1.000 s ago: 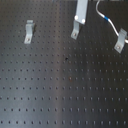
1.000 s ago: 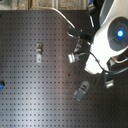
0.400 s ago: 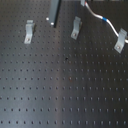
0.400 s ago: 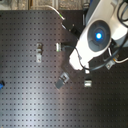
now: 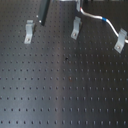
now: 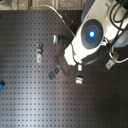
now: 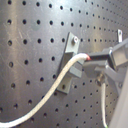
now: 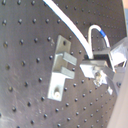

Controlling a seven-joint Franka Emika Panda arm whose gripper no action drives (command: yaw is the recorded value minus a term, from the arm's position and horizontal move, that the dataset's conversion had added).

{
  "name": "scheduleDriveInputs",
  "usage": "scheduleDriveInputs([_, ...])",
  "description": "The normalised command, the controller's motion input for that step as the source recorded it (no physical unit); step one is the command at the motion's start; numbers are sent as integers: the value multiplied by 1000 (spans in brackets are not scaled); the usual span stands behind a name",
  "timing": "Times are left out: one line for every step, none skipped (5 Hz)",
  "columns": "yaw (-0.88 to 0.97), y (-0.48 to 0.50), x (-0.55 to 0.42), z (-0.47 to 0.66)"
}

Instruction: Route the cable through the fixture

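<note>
Gripper point(image 7: 95, 62) clamped on cable point(image 7: 60, 82), beside middle clip point(image 7: 70, 62).

First exterior view: white cable point(image 5: 95, 17), blue band (one only), is strung from middle clip point(image 5: 75, 27) to the first exterior view's right clip point(image 5: 119, 41). Second wrist view: cable point(image 8: 75, 35) passes in front of clip point(image 8: 61, 67); it should be kept taut and lowered squarely into the slot.

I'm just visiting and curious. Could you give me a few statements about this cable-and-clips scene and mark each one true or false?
1. Three metal clips stand on the board in the first exterior view. True.
2. The cable is red. False: it is white with a blue band.
3. The claw grips the cable in the first wrist view. True.
4. The board is smooth wood. False: it is dark and full of holes.
</note>
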Motion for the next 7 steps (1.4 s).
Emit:
scheduleDriveInputs([883, 79, -51, 369])
scheduleDriveInputs([871, 89, -46, 356])
scheduleDriveInputs([840, 112, -46, 273])
scheduleDriveInputs([660, 273, -89, 59])
scheduleDriveInputs([94, -38, -172, 116])
scheduleDriveInputs([-177, -64, -106, 8])
scheduleDriveInputs([-80, -289, -174, -45])
